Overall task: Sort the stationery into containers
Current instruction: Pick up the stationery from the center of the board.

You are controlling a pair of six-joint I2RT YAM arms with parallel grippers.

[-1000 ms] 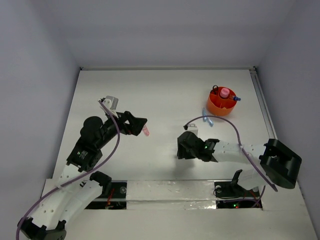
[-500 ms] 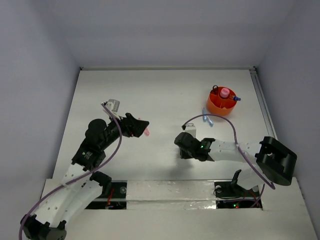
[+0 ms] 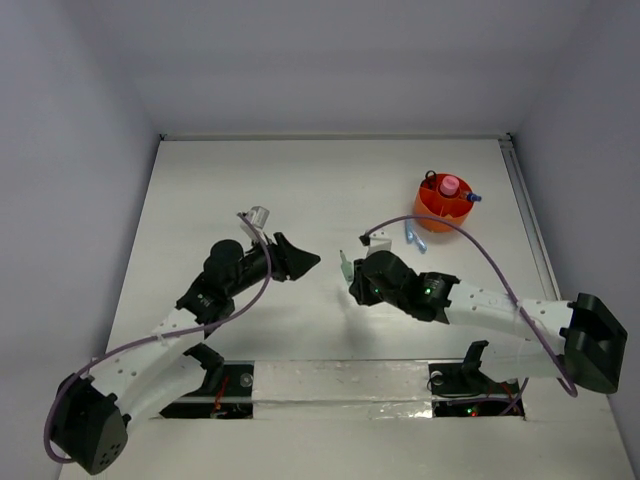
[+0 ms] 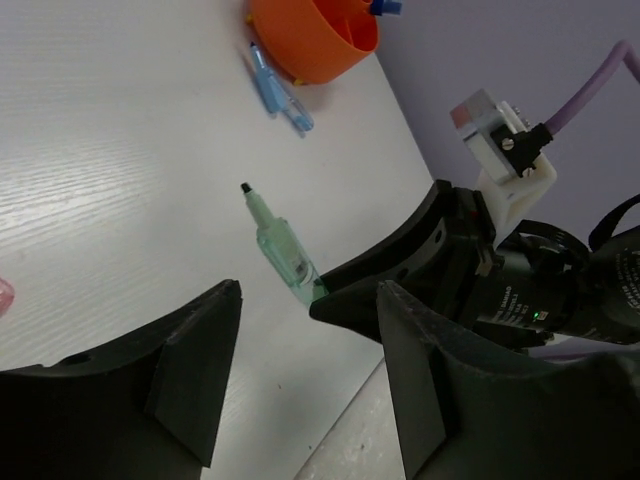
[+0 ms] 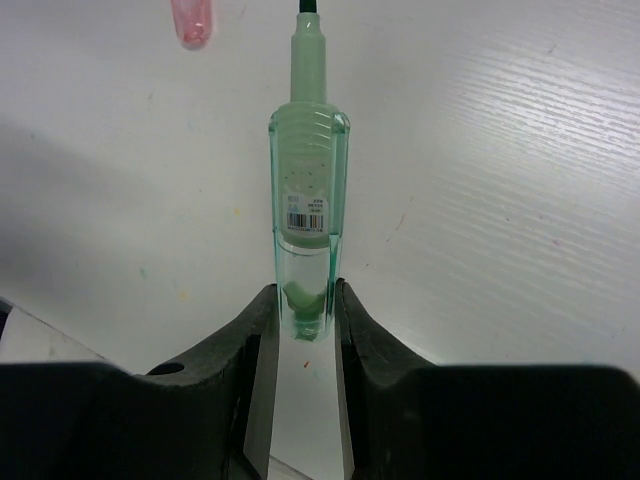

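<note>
My right gripper (image 5: 305,318) is shut on the tail end of a green pen (image 5: 308,190), which points away from it over the white table. In the top view the green pen (image 3: 345,267) juts out from that gripper (image 3: 355,284) near the table's middle. My left gripper (image 3: 305,262) hovers just left of it, jaws apart with nothing between them. A pink stick (image 5: 192,20) lies beyond the pen's tip; in the left wrist view it shows at the edge (image 4: 3,295). The red-orange bowl (image 3: 428,208) at the back right holds a pink-capped bottle (image 3: 450,185), scissors and a blue-capped item.
Blue pens (image 3: 415,236) lie on the table just left of the bowl, also in the left wrist view (image 4: 275,88). A purple cable (image 3: 470,255) arcs over the right arm. Grey walls close off the table's sides and back.
The right gripper closed on the green pen and moved it up and to the left. The left arm swung right toward the centre and its jaws narrowed.
</note>
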